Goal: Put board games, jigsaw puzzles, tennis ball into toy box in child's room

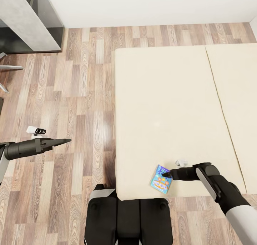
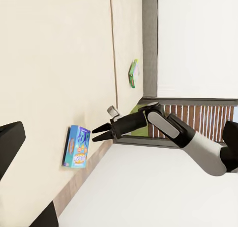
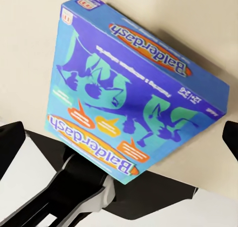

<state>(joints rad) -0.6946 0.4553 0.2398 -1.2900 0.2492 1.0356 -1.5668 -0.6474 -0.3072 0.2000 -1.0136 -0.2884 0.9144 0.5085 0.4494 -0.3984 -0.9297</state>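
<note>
A bright blue board game (image 1: 161, 179) lies flat on the beige bed (image 1: 167, 105), close to its front edge. My right gripper (image 1: 167, 173) is open, its tips at the box's far edge and just above it. In the right wrist view the blue board game (image 3: 134, 95) lies between and ahead of the spread fingers (image 3: 12, 145). From the left wrist view, the right gripper (image 2: 96, 133) stands open beside the blue board game (image 2: 77, 146), and a white-and-green board game (image 2: 133, 73) lies farther along the bed. My left gripper (image 1: 67, 140) hovers open over the floor, holding nothing.
Part of the pale grey table (image 1: 21, 20) shows at the back left, with thin grey chair legs (image 1: 7, 68) beside it. Wood-plank floor (image 1: 78, 95) runs between the table and the bed. My dark base (image 1: 128, 220) sits against the bed's front edge.
</note>
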